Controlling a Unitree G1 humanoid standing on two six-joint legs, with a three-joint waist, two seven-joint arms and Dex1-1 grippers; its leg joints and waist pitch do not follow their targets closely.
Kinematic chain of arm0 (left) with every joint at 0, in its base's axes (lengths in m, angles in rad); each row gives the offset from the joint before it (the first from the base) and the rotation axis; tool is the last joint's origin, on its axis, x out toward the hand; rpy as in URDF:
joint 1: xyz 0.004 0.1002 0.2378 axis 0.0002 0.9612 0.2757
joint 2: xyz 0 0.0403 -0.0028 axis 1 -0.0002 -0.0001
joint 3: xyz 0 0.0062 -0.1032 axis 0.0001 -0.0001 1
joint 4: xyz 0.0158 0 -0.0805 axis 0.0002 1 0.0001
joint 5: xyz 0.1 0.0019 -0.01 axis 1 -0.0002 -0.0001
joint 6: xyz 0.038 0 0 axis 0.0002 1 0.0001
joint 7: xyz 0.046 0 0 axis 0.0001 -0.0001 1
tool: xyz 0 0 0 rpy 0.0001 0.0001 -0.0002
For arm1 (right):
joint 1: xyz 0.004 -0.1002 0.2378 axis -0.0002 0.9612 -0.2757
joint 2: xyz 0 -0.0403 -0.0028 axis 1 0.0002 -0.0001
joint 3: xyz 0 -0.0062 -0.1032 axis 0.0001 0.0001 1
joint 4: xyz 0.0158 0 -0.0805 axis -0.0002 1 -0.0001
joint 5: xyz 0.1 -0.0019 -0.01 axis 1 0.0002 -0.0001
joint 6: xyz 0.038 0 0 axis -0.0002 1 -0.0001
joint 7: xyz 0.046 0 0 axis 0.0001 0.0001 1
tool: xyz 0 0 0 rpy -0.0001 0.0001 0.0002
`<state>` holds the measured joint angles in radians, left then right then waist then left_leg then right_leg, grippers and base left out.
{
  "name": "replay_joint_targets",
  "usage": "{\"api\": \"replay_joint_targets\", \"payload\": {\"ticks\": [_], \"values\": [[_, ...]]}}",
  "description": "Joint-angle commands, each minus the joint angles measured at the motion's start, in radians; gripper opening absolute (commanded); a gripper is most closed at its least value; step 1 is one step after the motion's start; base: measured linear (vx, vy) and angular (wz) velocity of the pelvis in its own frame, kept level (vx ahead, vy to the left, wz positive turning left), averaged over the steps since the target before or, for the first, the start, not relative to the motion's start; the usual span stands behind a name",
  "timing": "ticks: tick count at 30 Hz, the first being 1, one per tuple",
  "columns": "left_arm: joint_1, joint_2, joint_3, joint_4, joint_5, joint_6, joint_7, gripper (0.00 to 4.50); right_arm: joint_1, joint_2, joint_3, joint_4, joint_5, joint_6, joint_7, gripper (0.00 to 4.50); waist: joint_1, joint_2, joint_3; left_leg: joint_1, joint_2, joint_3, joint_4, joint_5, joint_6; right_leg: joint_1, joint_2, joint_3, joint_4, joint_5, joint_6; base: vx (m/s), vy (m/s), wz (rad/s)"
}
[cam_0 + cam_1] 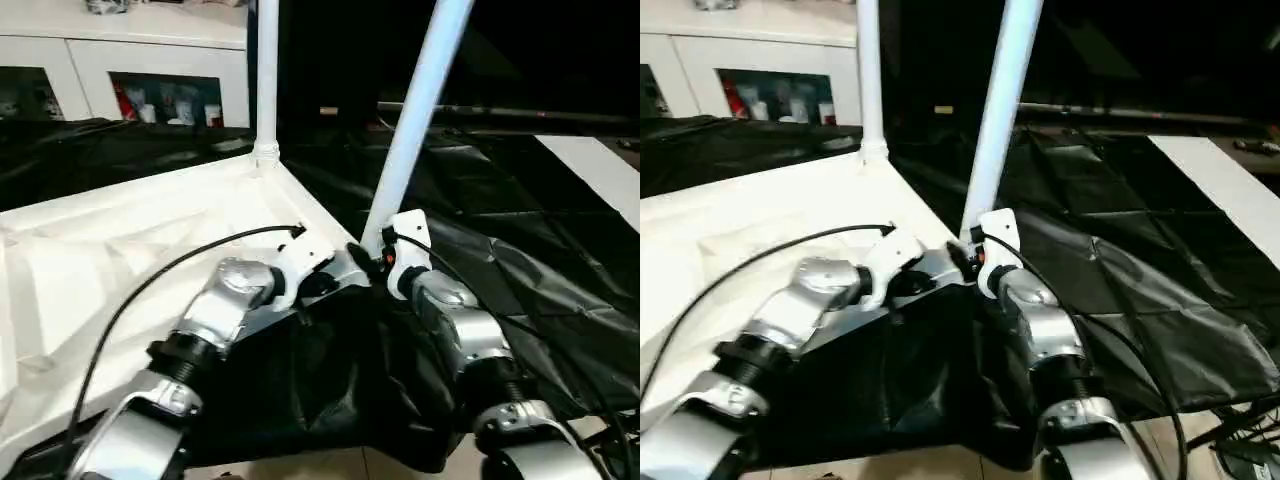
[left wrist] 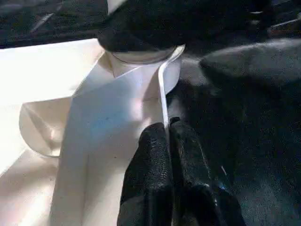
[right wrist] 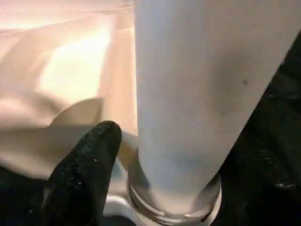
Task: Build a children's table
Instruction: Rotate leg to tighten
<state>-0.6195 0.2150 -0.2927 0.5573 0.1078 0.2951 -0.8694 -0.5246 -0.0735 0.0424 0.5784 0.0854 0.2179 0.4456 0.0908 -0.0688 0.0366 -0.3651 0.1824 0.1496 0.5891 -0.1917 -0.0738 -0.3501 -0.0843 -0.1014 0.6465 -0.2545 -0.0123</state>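
Observation:
The white tabletop (image 1: 120,250) lies upside down with its ribbed side up. One white leg (image 1: 266,80) stands upright in the far corner socket. A second leg (image 1: 415,110) leans in the near right corner socket (image 2: 141,59). My left gripper (image 2: 168,129) is shut on the tabletop's thin rim just beside that socket. My right gripper (image 1: 375,258) sits low against the leaning leg's base (image 3: 188,155), on the side away from the tabletop.
A black cloth (image 1: 520,240) covers the work table under and to the right of the tabletop. A white board (image 1: 600,170) lies at the far right. White cabinets (image 1: 150,70) stand behind at the left. Cables run along both forearms.

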Motion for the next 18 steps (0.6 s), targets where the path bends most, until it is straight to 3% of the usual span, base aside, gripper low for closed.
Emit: {"api": "replay_joint_targets", "payload": {"ticks": [1, 5, 8, 9, 12, 16, 18], "values": [[0.011, 0.001, -0.054, -0.037, -0.016, -0.031, -0.088, 0.0, 0.023, -0.011, 0.05, -0.035, 0.025, 0.024, 0.104, 3.31, 0.003, 0.011, -0.046, 0.004, 0.063, -0.012, -0.081, -0.112, 0.02, 0.033, -0.088, 0.068, -0.088, -0.027, -0.182, 0.0, 0.0, 0.0], [0.046, 0.078, -0.062, -0.1, -0.048, -0.066, -0.219, 0.0, 0.089, -0.137, 0.073, -0.176, 0.069, 0.039, 0.301, 3.31, 0.011, 0.015, -0.054, 0.005, 0.063, -0.005, -0.07, -0.05, 0.052, 0.038, -0.081, 0.067, -0.07, 0.157, -0.203, 0.0, 0.0, 0.0], [0.068, 0.114, -0.063, -0.143, -0.087, -0.07, -0.302, 0.0, 0.123, -0.206, 0.09, -0.24, 0.084, 0.043, 0.409, 3.31, 0.015, 0.012, -0.055, 0.003, 0.06, 0.0, -0.064, -0.034, 0.081, 0.038, -0.079, 0.067, -0.063, 0.227, -0.22, 0.0, 0.0, 0.0], [0.073, 0.123, -0.064, -0.153, -0.094, -0.072, -0.32, 0.0, 0.131, -0.222, 0.094, -0.253, 0.089, 0.047, 0.433, 3.31, 0.019, 0.014, -0.053, 0.008, 0.061, 0.003, -0.066, -0.049, 0.082, 0.032, -0.078, 0.068, -0.067, 0.209, -0.227, 0.0, 0.0, 0.0], [0.102, 0.177, -0.082, -0.21, -0.129, -0.074, -0.432, 0.0, 0.172, -0.303, 0.129, -0.323, 0.094, 0.057, 0.54, 3.31, 0.024, 0.017, -0.048, 0.01, 0.065, 0.004, -0.07, -0.091, 0.068, 0.031, -0.08, 0.069, -0.071, 0.138, -0.231, 0.0, 0.0, 0.0], [0.111, 0.195, -0.081, -0.231, -0.147, -0.076, -0.467, 0.0, 0.213, -0.361, 0.155, -0.392, 0.11, 0.066, 0.618, 3.31, 0.027, 0.013, -0.042, 0.016, 0.067, 0.009, -0.074, -0.147, 0.048, 0.025, -0.082, 0.072, -0.083, 0.031, -0.224, 0.0, 0.0, 0.0], [0.111, 0.198, -0.08, -0.235, -0.15, -0.075, -0.471, 0.0, 0.218, -0.369, 0.157, -0.402, 0.115, 0.069, 0.63, 3.31, 0.028, 0.012, -0.043, 0.012, 0.067, 0.008, -0.076, -0.144, 0.043, 0.026, -0.083, 0.072, -0.081, 0.021, -0.221, 0.0, 0.0, 0.0]]}}
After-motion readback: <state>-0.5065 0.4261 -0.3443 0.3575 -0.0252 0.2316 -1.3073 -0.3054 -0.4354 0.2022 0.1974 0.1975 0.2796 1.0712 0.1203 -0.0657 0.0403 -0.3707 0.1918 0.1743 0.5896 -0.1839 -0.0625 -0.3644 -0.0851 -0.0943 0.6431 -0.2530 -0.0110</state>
